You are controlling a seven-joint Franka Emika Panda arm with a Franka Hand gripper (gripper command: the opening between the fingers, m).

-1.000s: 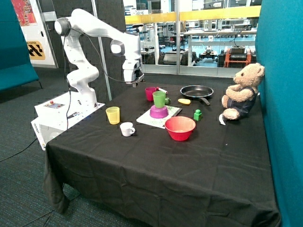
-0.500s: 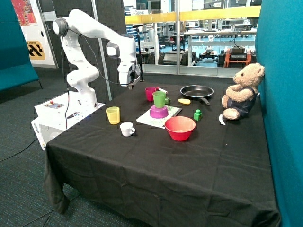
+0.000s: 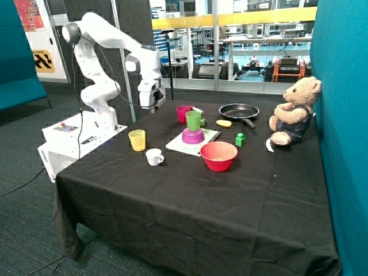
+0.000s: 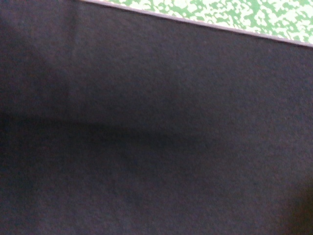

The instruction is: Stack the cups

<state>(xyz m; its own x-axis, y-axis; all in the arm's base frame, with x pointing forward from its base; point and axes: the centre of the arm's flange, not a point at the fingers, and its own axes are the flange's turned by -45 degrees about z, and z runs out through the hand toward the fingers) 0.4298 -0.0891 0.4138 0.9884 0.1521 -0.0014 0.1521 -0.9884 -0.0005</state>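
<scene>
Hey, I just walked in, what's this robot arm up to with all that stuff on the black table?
It is set to stack cups, but nothing is stacked yet. The gripper hangs empty in the air above the table's far edge, between the yellow cup and the red-pink cup. The green cup stands on an upturned purple bowl on a patterned mat. All three cups stand apart.
</scene>
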